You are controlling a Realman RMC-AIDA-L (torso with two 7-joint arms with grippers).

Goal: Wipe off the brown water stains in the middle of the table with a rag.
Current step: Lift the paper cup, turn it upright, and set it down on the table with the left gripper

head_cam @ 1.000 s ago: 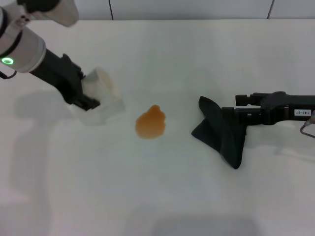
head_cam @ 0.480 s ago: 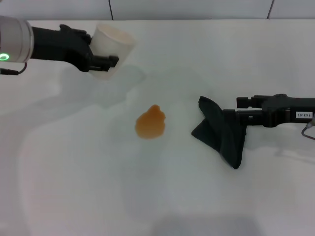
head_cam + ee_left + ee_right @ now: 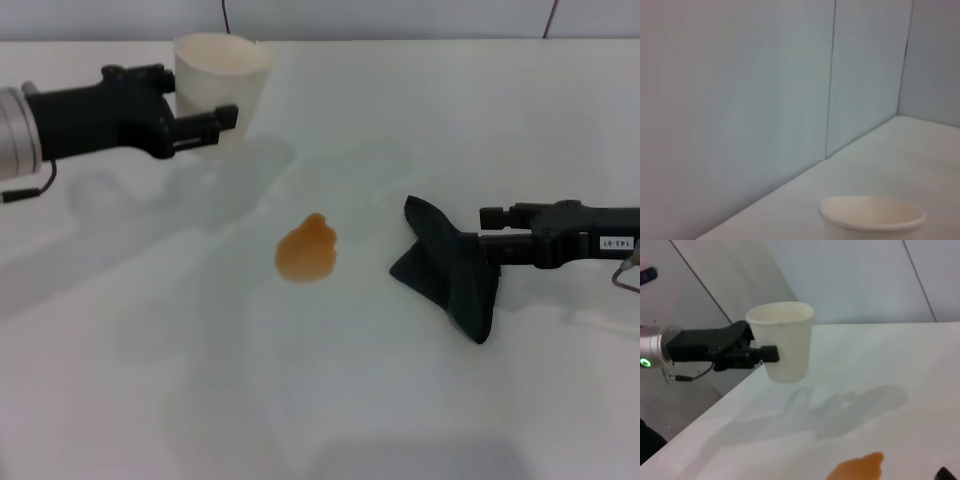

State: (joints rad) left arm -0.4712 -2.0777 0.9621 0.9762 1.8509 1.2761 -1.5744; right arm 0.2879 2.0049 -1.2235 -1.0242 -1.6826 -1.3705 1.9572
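Black arms, silver left cuff, white label on right.

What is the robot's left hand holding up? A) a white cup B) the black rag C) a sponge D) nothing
A, because the left gripper is clamped on the white cup and holds it upright off the table, while the rag is in the right gripper beside the brown water stains.
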